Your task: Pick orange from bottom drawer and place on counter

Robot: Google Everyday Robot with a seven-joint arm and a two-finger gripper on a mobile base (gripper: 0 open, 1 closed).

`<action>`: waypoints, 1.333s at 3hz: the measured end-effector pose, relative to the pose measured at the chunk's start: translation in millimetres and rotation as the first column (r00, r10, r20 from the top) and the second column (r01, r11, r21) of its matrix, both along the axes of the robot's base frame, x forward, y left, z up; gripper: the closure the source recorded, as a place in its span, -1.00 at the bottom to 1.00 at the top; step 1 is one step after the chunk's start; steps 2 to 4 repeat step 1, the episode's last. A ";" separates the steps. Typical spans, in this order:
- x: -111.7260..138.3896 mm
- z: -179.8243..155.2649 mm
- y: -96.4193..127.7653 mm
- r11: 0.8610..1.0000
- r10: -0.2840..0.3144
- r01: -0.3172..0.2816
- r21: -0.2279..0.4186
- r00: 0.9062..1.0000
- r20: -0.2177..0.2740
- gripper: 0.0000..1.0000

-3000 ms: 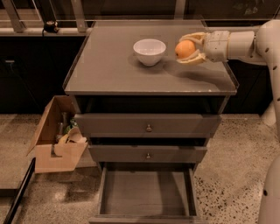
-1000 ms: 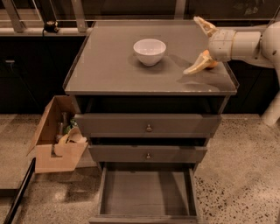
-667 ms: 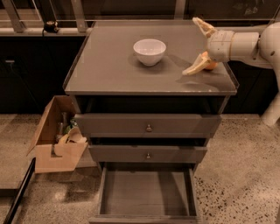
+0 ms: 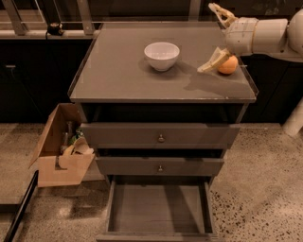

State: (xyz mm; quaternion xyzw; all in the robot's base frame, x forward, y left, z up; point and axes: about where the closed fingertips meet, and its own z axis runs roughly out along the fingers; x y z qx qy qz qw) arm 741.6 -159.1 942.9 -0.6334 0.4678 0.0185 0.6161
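Observation:
The orange [image 4: 228,64] rests on the counter [image 4: 118,71] near its right edge. My gripper [image 4: 217,37] hovers over that right edge and is open, with nothing between its fingers. Its lower finger [image 4: 212,61] points down to the counter just left of the orange, and the upper finger [image 4: 220,12] sticks up behind. The bottom drawer [image 4: 158,210] is pulled out below, and its floor is bare.
A white bowl [image 4: 162,55] stands mid-counter, left of the gripper. The two upper drawers [image 4: 161,138] are closed. An open cardboard box [image 4: 59,153] with clutter sits on the floor left of the cabinet. A dark rod [image 4: 19,208] lies at lower left.
Three seconds ago the gripper held the orange above the counter. It has since opened and risen slightly, and the orange now shows on the counter beside the lower finger.

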 end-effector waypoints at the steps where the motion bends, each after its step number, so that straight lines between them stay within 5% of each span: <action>1: 0.0 0.0 0.0 1.000 0.000 0.000 0.000 1.000 0.000 -1.00; 4: 0.0 0.0 0.0 1.000 0.000 0.000 0.000 1.000 0.000 -1.00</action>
